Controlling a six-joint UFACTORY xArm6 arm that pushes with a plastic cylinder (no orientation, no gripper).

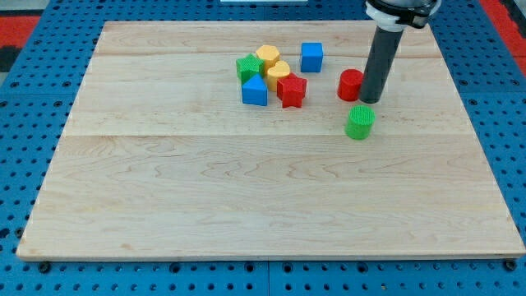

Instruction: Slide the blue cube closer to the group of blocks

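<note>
Camera view: my tip (369,100) touches the red cylinder (351,85), holding nothing.

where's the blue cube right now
The blue cube sits near the view's top, just right of the yellow blocks in the cluster, with a small gap. My tip is further right, beside the red cylinder.

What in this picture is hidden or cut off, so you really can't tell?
- Camera view: the arm above my tip is cut off by the view's top edge.
- The red cylinder is partly hidden by the rod on its right; whether they touch is unclear.
- The yellow blocks overlap the green block and red star; their exact shapes are unclear.
- The blue cube shows fully.
</note>
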